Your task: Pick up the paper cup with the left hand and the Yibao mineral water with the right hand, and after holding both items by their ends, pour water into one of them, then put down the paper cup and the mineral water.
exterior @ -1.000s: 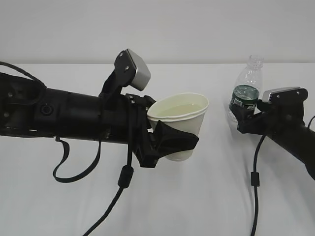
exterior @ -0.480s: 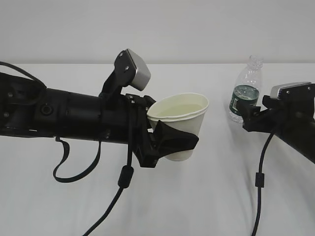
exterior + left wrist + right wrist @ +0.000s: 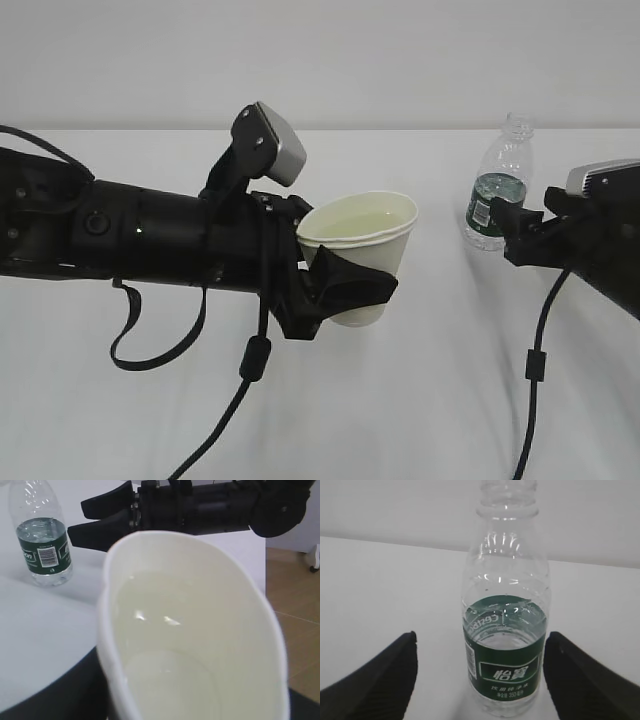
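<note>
exterior: we're looking down at a slant across the surface (image 3: 420,400).
left wrist: super close over the paper cup (image 3: 200,630).
right wrist: low and near, facing the Yibao mineral water (image 3: 506,625).
shared: we catch that bottle everywhere.

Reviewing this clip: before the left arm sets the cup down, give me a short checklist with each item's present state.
1. Left gripper clamped on the cup: ok.
2. Cup held clear of the table: ok.
3. Water in the cup, rim tilted a little: ok, nothing spilling.
4. Bottle standing upright on the table: ok.
5. Right gripper open and apart from the bottle: ok.
6. Bare table under the cup: ok in the exterior view.
</note>
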Controlling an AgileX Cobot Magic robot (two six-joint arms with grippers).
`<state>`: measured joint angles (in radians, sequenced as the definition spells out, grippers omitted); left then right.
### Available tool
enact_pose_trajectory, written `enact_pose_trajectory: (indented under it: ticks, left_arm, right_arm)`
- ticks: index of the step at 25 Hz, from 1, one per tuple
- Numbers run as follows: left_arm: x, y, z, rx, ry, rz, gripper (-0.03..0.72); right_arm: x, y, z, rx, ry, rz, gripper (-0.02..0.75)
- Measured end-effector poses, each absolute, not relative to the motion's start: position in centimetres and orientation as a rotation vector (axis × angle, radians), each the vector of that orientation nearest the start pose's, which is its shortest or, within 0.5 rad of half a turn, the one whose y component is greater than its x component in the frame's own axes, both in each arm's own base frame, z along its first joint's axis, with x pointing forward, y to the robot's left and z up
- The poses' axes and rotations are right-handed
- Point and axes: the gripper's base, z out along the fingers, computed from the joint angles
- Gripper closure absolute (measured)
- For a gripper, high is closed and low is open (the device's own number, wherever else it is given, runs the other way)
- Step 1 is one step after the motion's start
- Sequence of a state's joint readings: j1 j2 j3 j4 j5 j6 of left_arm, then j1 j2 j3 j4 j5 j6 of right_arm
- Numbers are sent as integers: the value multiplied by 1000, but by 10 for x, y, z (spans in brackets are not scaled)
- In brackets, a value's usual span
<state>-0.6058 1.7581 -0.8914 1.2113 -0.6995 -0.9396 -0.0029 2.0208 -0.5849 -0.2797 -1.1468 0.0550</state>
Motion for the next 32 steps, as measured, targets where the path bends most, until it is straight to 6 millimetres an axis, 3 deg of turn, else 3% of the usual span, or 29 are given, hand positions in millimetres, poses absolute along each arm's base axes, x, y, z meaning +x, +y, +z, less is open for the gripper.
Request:
enact_pose_trajectory:
  ticks: [1,2,7,15,32]
  left_arm:
    - [255,-243,198,1155,1734,-927,269]
    - [255,-243,198,1155,1735,-926,269]
    - [257,-242,197,1140,1756,-901,269]
    - [263,-241,199,1083,1738,-850,269]
    - [277,-237,206,944,1693,-739,269]
  right_arm:
    - [318,22,100,-235,1776,181,143]
    - [317,22,114,-237,1739,176,143]
    - [311,22,121,-238,1725,174,143]
    - [302,22,127,-238,1724,173,144]
    - [302,22,134,-236,1701,174,144]
